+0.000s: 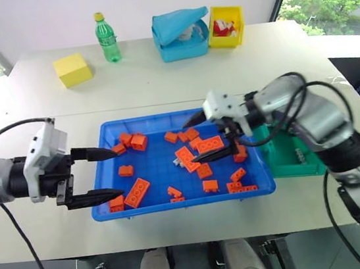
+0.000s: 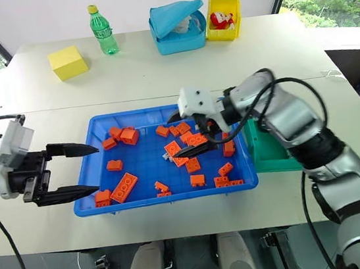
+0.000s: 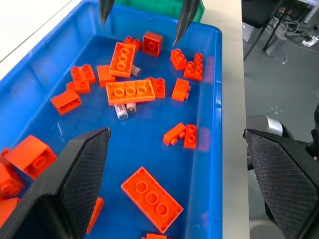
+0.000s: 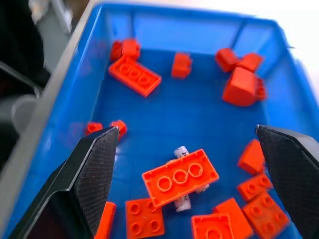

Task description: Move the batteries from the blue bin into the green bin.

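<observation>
- Left eye view: the blue bin is seen at the near middle of the table, scattered with orange bricks. The right gripper is held over the bin's right half, fingers spread wide with nothing between them, pointing leftward and down, judged to be lining up over the pile there. The green bin sits just right of the blue bin, touching or nearly so, so a short carry is expected.
- Right eye view: the left gripper hangs at the bin's left edge, fingers apart and empty, aimed rightward; it is judged to be standing clear. At the far side, a yellow block, a green bottle, a light-blue box and a yellow bin are noted.
- Left wrist view: two batteries are seen lying side by side, partly tucked under a long orange brick.
- Right wrist view: the batteries lie between the spread fingers, half covered by that brick; the cover is judged likely to hinder a clean pinch.
</observation>
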### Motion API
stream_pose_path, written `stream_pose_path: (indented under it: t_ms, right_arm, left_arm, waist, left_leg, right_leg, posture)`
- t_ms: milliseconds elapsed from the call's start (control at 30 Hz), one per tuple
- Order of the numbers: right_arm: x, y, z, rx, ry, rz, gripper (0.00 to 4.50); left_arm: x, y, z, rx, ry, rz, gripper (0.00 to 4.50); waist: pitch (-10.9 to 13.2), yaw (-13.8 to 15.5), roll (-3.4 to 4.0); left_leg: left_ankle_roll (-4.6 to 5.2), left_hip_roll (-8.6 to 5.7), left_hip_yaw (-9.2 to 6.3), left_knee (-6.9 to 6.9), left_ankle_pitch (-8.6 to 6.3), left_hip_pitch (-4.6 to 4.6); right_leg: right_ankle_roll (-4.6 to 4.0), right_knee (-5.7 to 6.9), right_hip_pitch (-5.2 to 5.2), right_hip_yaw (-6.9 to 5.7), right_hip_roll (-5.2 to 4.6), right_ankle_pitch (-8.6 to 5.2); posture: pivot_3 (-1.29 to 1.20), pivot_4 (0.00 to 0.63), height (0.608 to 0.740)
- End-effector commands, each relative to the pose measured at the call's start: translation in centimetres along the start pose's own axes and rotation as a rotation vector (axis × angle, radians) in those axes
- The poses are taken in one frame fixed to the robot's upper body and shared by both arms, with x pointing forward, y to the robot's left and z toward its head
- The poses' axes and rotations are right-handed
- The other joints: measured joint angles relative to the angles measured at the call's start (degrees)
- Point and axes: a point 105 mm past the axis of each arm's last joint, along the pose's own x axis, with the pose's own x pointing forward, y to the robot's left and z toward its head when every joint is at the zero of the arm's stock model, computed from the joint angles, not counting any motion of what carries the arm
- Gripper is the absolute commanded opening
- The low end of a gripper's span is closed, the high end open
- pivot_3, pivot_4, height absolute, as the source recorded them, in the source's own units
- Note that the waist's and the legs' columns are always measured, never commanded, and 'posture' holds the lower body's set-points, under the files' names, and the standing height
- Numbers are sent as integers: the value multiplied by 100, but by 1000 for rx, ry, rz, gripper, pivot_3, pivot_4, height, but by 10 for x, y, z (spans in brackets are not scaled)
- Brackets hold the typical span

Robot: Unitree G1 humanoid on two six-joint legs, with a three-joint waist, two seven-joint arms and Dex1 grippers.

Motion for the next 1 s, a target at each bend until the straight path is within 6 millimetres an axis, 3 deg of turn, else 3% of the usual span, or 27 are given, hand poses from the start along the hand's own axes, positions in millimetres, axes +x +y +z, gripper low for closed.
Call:
stream_pose_path:
  t_ms: [33,500,767,1000]
  right_arm:
    - [15,-6,-6,-181,69,113,4498]
    - [35,-23,-34,-323,144,306,4498]
    - [43,-34,-35,-320,148,279,4498]
    - [44,-29,-46,-287,175,310,4498]
  left_arm:
    - [3,-1,11,56,-18,14,4500]
    - [-2,-14,13,50,-29,131,4500]
    - [-4,-16,13,47,-33,157,4500]
    - [-1,-14,14,59,-42,156,4500]
  waist:
    - [0,-13,0]
    - [2,-32,1]
    - [2,-37,2]
    - [3,-37,3]
  left_leg:
    - [0,0,0,2,0,0]
    - [-1,3,-7,39,0,4]
    - [-2,3,-8,44,1,7]
    - [-3,3,-8,44,1,7]
  right_leg:
    - [1,1,1,0,0,0]
    - [6,63,-2,-1,0,1]
    - [-9,73,-2,-1,-1,-7]
    - [-10,73,-1,-1,-2,-7]
  posture:
    - [0,150,736]
    - [0,150,736]
    - [0,150,736]
    - [0,150,736]
